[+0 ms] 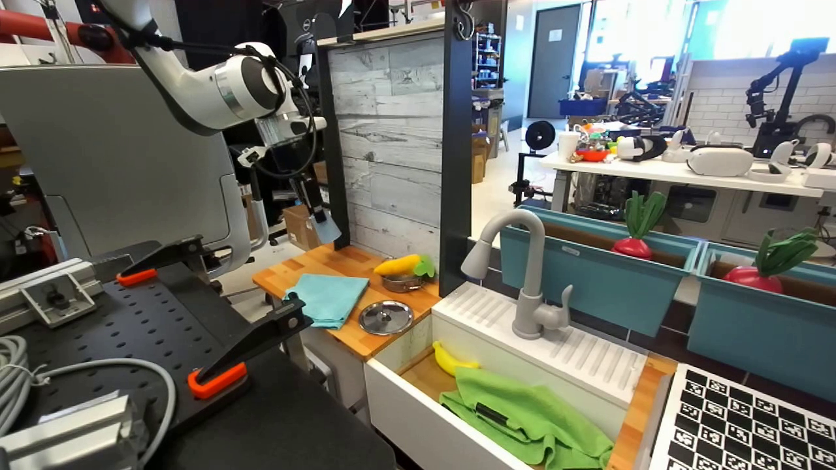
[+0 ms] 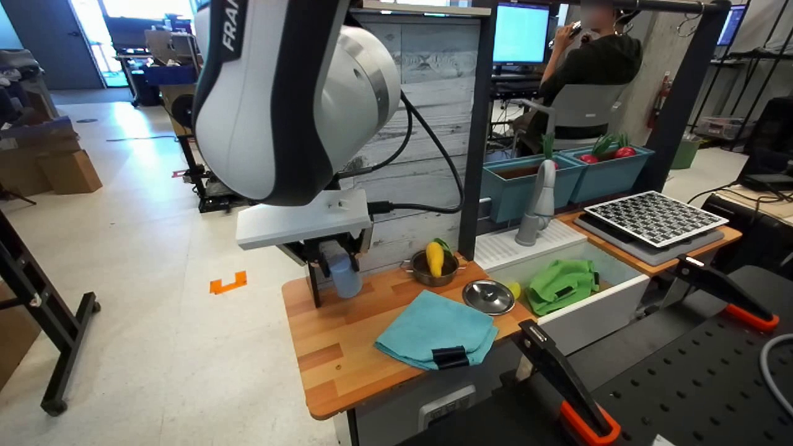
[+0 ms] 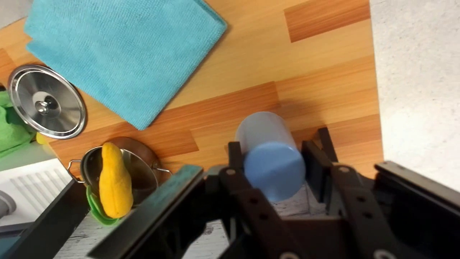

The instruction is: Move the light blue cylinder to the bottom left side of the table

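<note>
Smooth plastic is suggested by the light blue cylinder [image 3: 274,167]; the table [image 3: 251,64] is seen in wood, the lid [image 3: 59,113] in glossy metal, the teal towel [image 3: 125,61] in matt, textured cloth.

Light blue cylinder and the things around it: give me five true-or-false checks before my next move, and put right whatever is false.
1. The gripper holds the light blue cylinder. True.
2. The blue cloth lies on the table. True.
3. The light blue cylinder is standing on the table. False: it is in the air, between the gripper's fingers.
4. The yellow vegetable rests on the pot. True.
5. The pot is covered. False: the lid lies on the table.
</note>
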`<act>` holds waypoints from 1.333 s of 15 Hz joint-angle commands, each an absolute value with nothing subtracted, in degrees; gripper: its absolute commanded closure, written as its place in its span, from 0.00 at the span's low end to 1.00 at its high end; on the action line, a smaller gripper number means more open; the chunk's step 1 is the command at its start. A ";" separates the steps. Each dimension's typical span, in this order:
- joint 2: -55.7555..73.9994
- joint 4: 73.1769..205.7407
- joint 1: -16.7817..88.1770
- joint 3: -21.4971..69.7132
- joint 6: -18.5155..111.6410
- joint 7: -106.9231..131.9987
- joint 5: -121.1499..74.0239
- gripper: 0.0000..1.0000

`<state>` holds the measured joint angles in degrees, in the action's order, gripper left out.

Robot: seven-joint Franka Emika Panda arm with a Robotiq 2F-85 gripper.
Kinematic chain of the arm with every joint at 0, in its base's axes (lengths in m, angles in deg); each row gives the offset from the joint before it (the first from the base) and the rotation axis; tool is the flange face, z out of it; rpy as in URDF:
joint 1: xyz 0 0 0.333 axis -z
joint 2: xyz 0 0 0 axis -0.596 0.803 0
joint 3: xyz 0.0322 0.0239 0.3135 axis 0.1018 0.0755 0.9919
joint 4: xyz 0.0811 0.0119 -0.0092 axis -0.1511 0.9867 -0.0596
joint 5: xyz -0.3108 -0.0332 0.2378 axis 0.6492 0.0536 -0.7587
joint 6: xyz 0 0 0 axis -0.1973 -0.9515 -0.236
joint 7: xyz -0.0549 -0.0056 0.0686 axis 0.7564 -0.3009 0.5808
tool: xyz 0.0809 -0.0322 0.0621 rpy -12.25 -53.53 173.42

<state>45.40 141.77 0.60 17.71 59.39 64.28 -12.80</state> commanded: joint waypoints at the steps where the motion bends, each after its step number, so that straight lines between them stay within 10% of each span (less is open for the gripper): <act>1: 42.75 145.85 -1.54 17.38 62.21 64.07 -9.85 0.81; 20: 43.70 151.08 8.70 29.51 64.02 34.73 -21.55 0.81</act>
<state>44.52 150.60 6.64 27.64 66.67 38.42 -19.00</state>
